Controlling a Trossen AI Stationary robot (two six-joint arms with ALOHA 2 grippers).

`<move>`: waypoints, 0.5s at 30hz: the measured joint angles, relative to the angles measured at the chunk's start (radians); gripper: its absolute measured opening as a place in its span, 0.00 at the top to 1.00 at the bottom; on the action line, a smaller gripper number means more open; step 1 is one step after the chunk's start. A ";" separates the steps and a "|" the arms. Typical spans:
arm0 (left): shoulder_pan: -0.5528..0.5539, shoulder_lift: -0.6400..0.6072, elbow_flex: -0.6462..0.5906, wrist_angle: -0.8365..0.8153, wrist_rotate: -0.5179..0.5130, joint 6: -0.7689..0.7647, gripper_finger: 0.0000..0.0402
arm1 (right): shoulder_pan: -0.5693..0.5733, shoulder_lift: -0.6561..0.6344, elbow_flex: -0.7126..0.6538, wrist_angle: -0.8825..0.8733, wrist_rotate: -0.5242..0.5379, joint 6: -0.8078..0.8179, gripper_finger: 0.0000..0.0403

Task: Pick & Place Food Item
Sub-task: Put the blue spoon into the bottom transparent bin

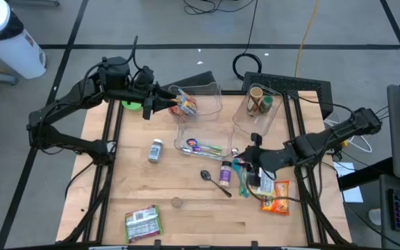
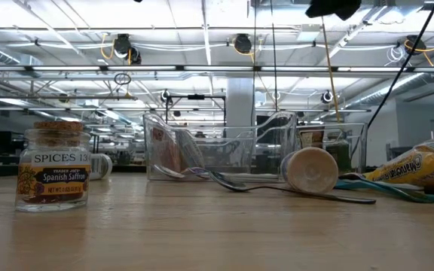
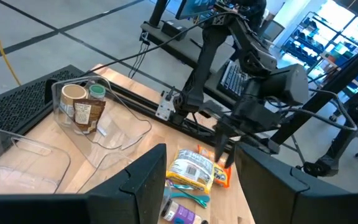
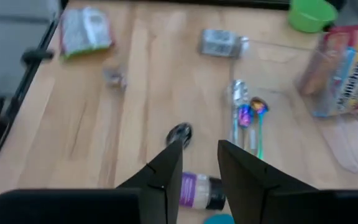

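Two food packets lie flat on the table's right side: a white-and-yellow one (image 1: 264, 182) (image 3: 193, 172) and an orange one (image 1: 277, 201) at its near side. My right gripper (image 1: 244, 157) (image 4: 201, 163) hovers left of them, over a purple-labelled bottle (image 4: 197, 190) lying on its side. Its fingers are narrowly open with nothing between them. My left gripper (image 1: 160, 104) (image 3: 201, 153) stays raised at the far left, beside a clear bin of snack packets (image 1: 186, 104). It is open and holds nothing.
A second clear bin (image 1: 259, 104) holds jars at the far right. Colourful spoons (image 1: 201, 146) lie mid-table. A metal spoon (image 1: 214, 182), a spice jar (image 1: 156, 151), a green bowl (image 1: 132, 105), a small saffron jar (image 2: 53, 169) and a green packet (image 1: 143, 223) are scattered about.
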 joint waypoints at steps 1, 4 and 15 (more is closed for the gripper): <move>0.000 0.000 0.000 0.000 0.000 0.000 0.51 | 0.015 0.000 0.000 -0.001 0.000 -0.011 0.77; 0.000 0.000 0.000 0.000 0.000 0.000 0.51 | 0.063 0.013 0.000 -0.030 -0.001 -0.041 0.77; 0.000 0.000 0.000 0.000 0.000 0.000 0.51 | 0.170 0.074 0.000 -0.291 -0.081 -0.125 0.76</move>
